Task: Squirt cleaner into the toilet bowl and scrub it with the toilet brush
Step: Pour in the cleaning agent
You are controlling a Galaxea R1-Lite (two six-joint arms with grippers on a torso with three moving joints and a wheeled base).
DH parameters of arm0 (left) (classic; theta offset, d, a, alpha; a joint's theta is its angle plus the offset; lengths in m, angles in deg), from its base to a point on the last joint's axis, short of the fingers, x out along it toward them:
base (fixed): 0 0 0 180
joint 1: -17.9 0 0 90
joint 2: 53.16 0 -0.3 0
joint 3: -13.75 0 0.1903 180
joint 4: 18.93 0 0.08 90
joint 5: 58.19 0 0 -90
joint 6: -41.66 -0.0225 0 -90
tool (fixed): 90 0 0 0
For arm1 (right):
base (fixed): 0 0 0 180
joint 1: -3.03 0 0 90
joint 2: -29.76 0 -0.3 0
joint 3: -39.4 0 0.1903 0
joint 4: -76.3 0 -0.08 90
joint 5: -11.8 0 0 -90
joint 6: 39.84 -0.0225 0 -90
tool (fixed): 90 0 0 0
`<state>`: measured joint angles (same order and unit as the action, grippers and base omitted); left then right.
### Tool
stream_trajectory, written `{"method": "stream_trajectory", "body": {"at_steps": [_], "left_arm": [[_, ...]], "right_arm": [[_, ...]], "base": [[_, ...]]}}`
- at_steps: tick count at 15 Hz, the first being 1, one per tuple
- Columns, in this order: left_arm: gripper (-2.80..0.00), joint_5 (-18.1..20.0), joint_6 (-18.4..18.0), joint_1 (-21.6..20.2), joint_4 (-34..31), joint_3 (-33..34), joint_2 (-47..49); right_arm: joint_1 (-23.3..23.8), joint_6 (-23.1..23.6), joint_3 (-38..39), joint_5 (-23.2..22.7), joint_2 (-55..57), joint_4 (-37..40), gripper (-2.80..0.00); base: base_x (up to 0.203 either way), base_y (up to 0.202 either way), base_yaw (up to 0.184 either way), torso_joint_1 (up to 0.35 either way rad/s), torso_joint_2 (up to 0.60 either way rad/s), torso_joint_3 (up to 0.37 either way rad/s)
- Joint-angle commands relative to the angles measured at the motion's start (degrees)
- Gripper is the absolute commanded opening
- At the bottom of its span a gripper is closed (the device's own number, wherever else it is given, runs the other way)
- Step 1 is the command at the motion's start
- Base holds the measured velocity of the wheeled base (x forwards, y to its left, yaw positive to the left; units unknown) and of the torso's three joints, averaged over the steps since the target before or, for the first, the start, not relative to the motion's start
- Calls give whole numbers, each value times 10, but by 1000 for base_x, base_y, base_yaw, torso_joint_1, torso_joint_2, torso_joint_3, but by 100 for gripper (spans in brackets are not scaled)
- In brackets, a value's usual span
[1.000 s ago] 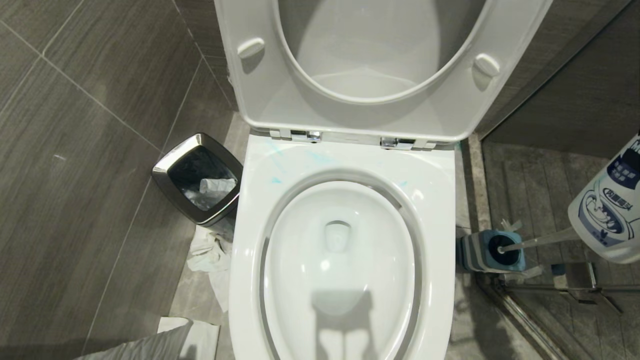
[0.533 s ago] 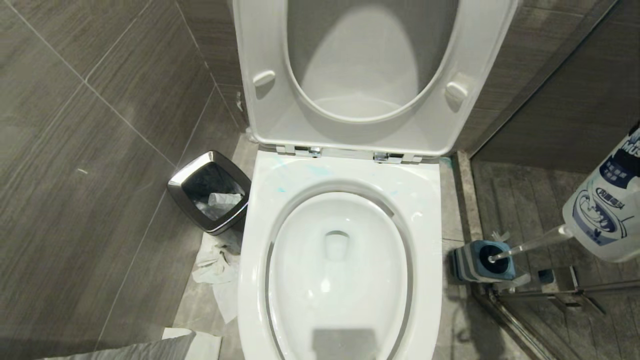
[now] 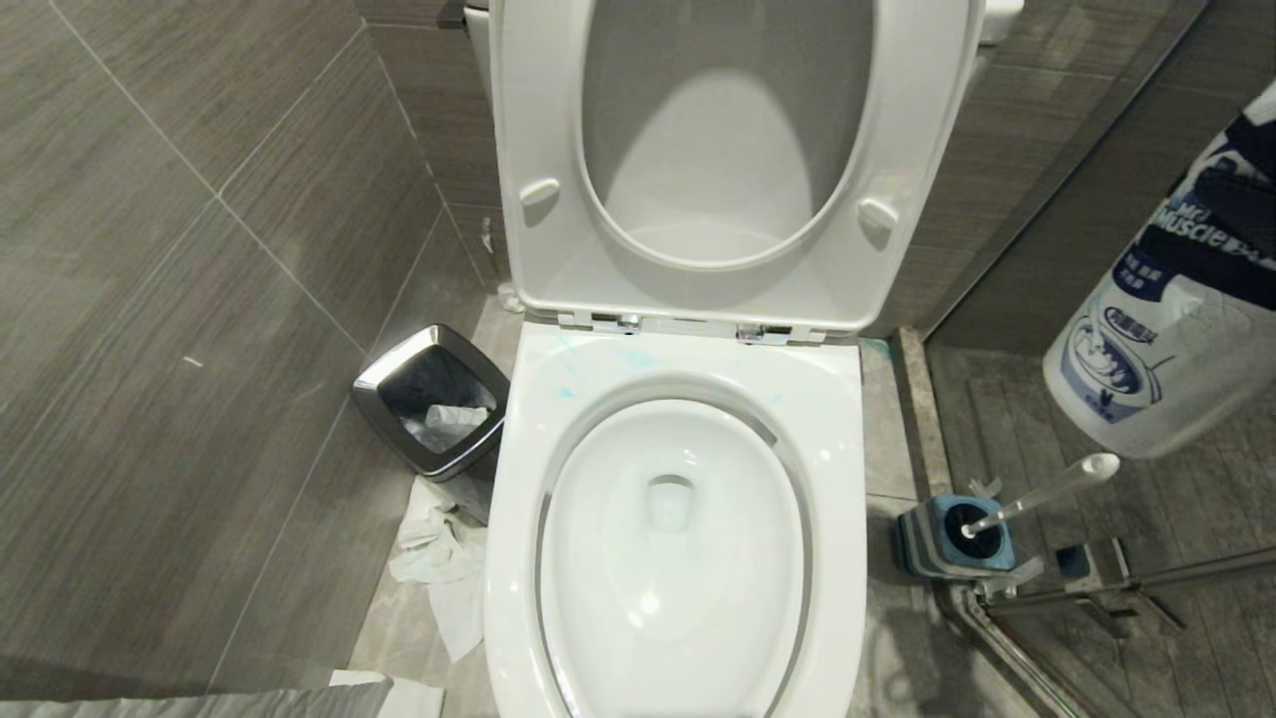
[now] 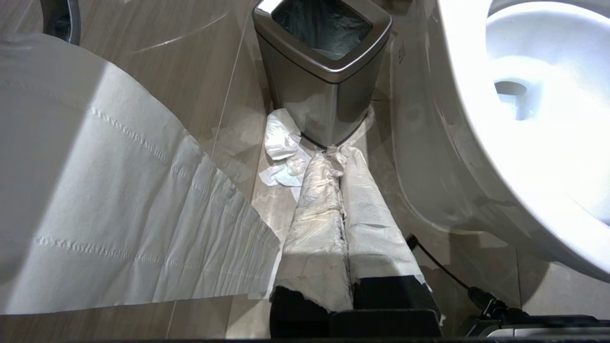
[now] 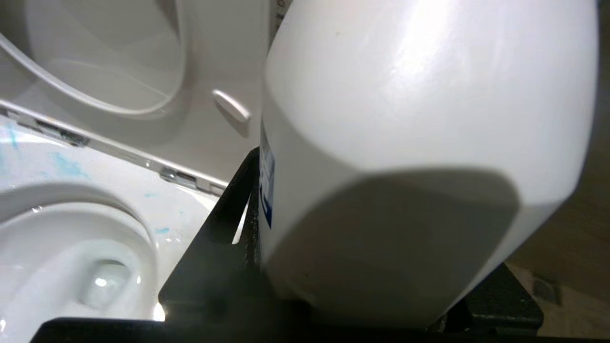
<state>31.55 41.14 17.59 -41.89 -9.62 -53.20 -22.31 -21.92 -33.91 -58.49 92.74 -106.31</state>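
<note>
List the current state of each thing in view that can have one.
toilet bowl: seat and lid raised, turquoise smears on the back rim.
cleaner bottle: held off the floor in the right tool.
toilet brush: leaning in its holder.
bin: open, paper inside.
left tool: shut, paper-wrapped.

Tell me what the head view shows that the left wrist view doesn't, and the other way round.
Only the head view shows the raised seat and lid, the toilet brush leaning in its blue holder, and the cleaner bottle held up at the right by the right gripper.

Only the left wrist view shows the left gripper, its paper-wrapped fingers shut and pointing towards the bin, and a wide sheet of paper.

Both show the toilet bowl, the steel-rimmed bin and crumpled tissue on the floor.
</note>
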Motion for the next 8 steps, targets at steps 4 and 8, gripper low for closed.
{"method": "stream_trajectory", "body": {"at_steps": [4,8], "left_arm": [[-280,-1,9,0,0,4,0],[-280,-1,9,0,0,4,0]], "right_arm": [[-111,42,-46,112,150,-83,-280],[-153,71,-109,135,220,-92,-280]], "base": [[0,0,0,0,0,0],[0,0,0,0,0,0]]}}
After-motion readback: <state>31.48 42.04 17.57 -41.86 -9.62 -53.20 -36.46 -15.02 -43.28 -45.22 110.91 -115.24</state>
